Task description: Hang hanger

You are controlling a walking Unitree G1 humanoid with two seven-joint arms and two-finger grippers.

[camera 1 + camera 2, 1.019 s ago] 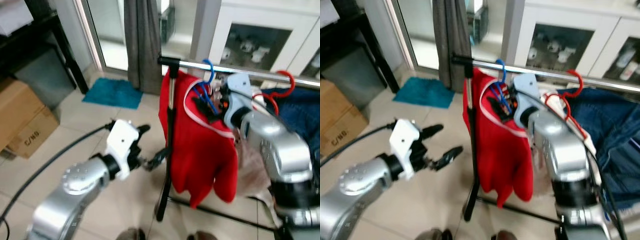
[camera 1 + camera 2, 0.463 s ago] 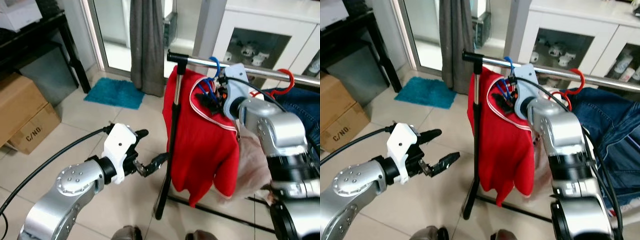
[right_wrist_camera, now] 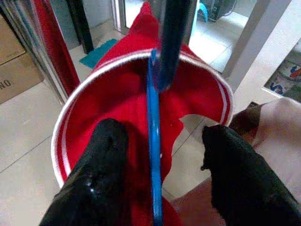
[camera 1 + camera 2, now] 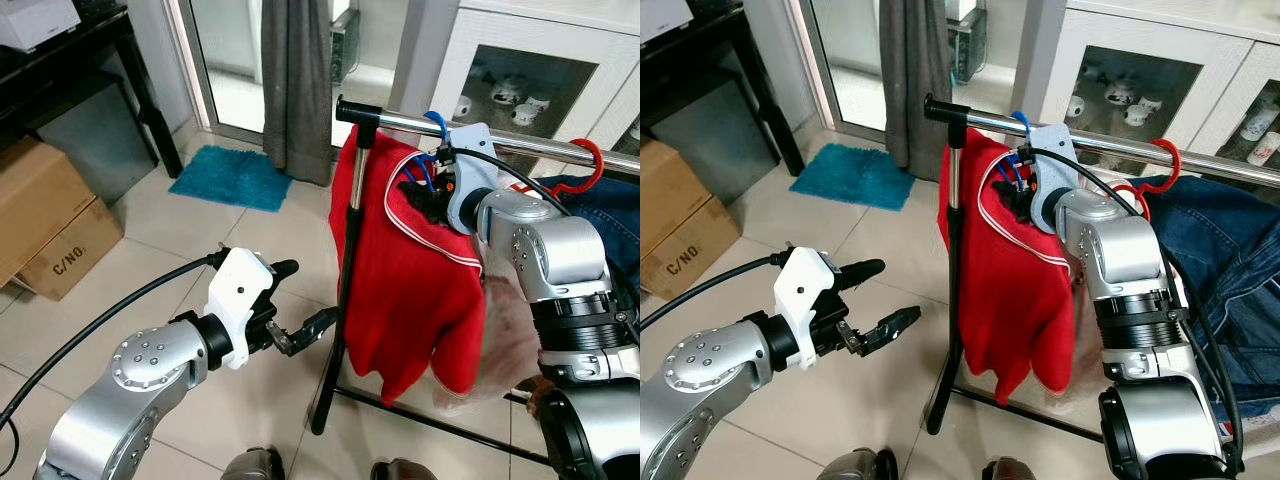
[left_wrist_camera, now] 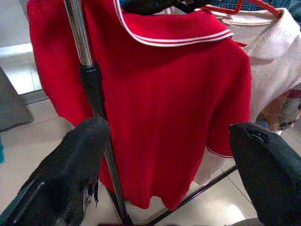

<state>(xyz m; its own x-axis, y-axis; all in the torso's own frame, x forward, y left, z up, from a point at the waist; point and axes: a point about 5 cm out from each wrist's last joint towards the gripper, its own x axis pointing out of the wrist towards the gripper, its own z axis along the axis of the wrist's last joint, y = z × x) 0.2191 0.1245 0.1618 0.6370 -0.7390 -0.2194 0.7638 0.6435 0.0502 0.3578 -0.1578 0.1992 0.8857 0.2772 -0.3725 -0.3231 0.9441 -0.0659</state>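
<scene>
Blue hanger (image 3: 154,141) already hooked over the rail (image 4: 520,146), its neck running upright between the spread fingers of the right gripper (image 3: 162,165), untouched by either. Left gripper (image 4: 300,305) open too, low beside the rack post (image 4: 340,290), much farther off.

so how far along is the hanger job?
Mostly done: the blue hanger carrying the red shirt is hooked over the rail. In hand: the right gripper, open, straddles the hanger's neck. Left: pull that arm away. The left gripper hovers open, low by the stand.
</scene>
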